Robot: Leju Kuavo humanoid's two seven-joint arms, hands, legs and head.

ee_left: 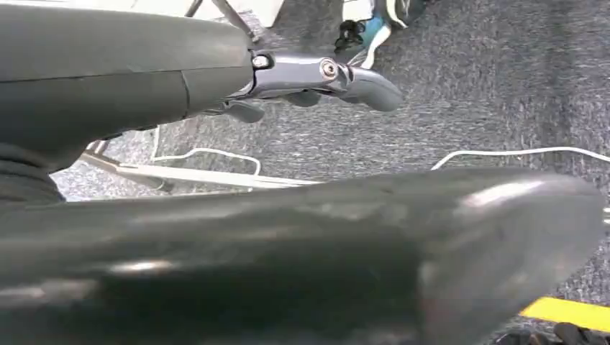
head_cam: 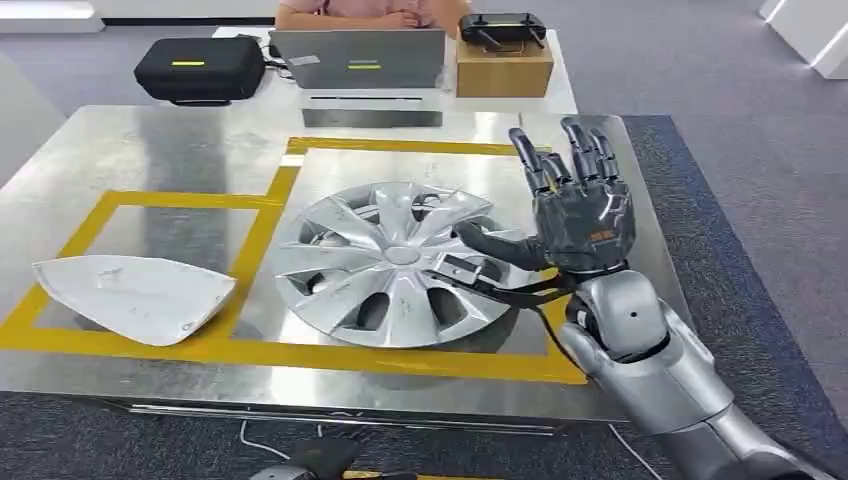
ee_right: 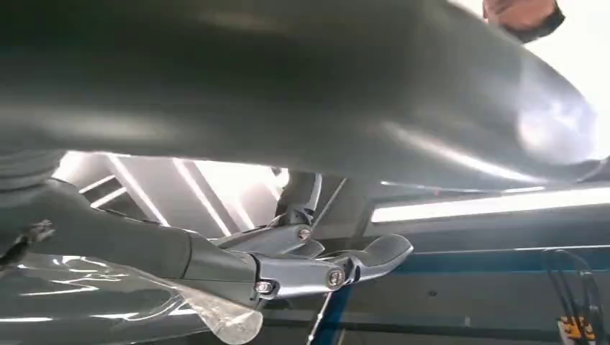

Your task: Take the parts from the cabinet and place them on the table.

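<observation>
A silver hubcap (head_cam: 390, 262) lies flat on the metal table (head_cam: 150, 140), inside a yellow-taped square. To its left a white curved shell part (head_cam: 130, 295) rests in a second taped square. My right hand (head_cam: 575, 215) is raised over the hubcap's right rim, fingers spread and pointing away from me, thumb reaching over the rim, holding nothing. In the right wrist view the right hand (ee_right: 288, 93) looms close, its fingers (ee_right: 324, 269) stretched out. My left hand (ee_left: 288, 237) hangs beside the table over grey carpet with straight fingers (ee_left: 324, 75) and nothing in it.
Yellow tape (head_cam: 260, 225) marks the two squares. Behind the table a second table carries a laptop (head_cam: 357, 58), a black case (head_cam: 198, 66) and a cardboard box (head_cam: 503, 68) with a controller (head_cam: 502, 27) on top. A person (head_cam: 360, 12) sits behind it.
</observation>
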